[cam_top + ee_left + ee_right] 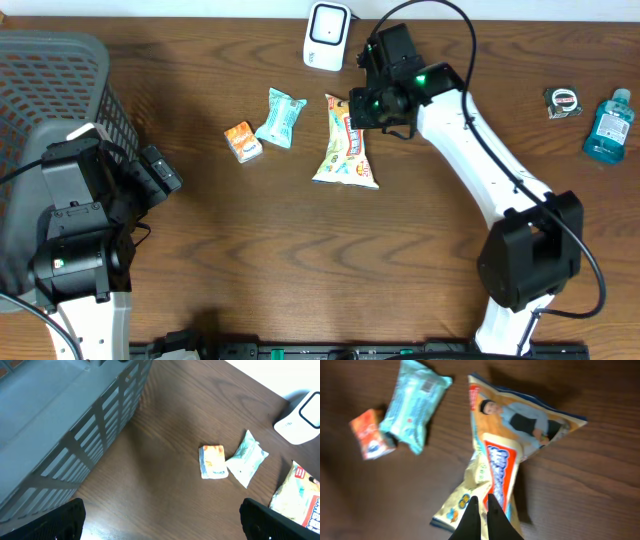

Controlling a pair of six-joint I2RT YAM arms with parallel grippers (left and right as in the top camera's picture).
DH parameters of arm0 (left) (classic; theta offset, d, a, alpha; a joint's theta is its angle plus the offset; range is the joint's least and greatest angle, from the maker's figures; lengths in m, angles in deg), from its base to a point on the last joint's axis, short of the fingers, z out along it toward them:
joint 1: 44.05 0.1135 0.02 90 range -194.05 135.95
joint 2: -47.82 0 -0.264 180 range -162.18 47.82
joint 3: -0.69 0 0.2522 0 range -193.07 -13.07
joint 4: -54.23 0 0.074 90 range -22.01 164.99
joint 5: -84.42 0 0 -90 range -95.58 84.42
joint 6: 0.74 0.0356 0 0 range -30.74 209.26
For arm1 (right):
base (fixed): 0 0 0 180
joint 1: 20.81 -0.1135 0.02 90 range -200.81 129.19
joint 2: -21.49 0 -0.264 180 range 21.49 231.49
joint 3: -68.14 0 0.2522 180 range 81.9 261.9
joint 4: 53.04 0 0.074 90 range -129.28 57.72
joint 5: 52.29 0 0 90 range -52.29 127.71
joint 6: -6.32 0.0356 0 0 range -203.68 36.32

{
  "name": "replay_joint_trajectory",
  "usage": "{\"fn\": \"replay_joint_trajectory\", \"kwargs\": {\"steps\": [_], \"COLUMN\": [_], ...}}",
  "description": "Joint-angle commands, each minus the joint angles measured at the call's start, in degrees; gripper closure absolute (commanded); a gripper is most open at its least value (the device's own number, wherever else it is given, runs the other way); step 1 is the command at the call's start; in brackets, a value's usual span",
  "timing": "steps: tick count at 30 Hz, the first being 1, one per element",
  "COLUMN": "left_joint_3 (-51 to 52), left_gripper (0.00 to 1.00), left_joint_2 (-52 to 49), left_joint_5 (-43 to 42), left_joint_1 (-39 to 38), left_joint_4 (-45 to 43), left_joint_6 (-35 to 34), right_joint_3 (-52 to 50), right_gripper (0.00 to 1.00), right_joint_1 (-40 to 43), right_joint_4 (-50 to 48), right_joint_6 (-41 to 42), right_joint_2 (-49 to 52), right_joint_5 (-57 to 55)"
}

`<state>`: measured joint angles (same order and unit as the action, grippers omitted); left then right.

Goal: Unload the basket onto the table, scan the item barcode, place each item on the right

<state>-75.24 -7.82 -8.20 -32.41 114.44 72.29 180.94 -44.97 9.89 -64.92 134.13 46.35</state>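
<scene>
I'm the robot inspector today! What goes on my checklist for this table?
Surface: brown wooden table.
Job's things: snack bag; white scanner at the far edge.
Clutter: teal packet, orange packet, tape measure, blue bottle, grey basket.
End effectors: right end effector shut above the snack bag, holding nothing; left end effector open, holding nothing.
Cables: black cable looping over the right arm.
Surroundings: nothing seen.

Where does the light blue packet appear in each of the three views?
Overhead: the light blue packet lies at upper centre.
Left wrist: the packet is right of centre.
Right wrist: the packet is at upper left.
Landmark: the small orange packet lies beside it in all three.
</scene>
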Motion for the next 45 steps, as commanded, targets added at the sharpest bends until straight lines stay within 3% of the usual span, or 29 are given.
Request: {"fn": "replay_joint_trajectory", "kwargs": {"steps": [1, 12, 23, 28, 40, 45], "left_joint_3": [-0.3, -0.3, -0.3, -0.3, -0.3, -0.3], "left_gripper": [0.02, 0.02, 0.02, 0.02, 0.02, 0.02], "left_joint_2": [-0.1, -0.1, -0.1, -0.1, -0.1, -0.1], "left_joint_5": [0.7, 0.7, 0.7, 0.7, 0.7, 0.7], "left_joint_1": [0.3, 0.3, 0.3, 0.3, 0.3, 0.3], "left_joint_4": [0.0, 0.0, 0.0, 0.0, 0.0, 0.0], "left_joint_6": [-0.5, -0.5, -0.5, -0.5, -0.5, -0.5], "right_joint_3": [0.5, 0.5, 2.9, 2.9, 2.4, 2.4], "right_gripper": [0.99, 0.99, 0.99, 0.91, 0.96, 0.94], "right_joint_1": [-0.9, -1.5, -1.3, -1.4, -2.3, -4.2], "right_joint_4": [-1.2, -1.6, 4.3, 4.1, 10.3, 12.4], "right_joint_6": [2.2, 2.4, 2.0, 2.0, 2.8, 0.6], "right_joint_2": [3.9, 17.4, 10.2, 5.8, 10.8, 15.5], "right_joint_5": [-4.7, -7.3, -7.2, -7.3, -7.0, -2.6]}}
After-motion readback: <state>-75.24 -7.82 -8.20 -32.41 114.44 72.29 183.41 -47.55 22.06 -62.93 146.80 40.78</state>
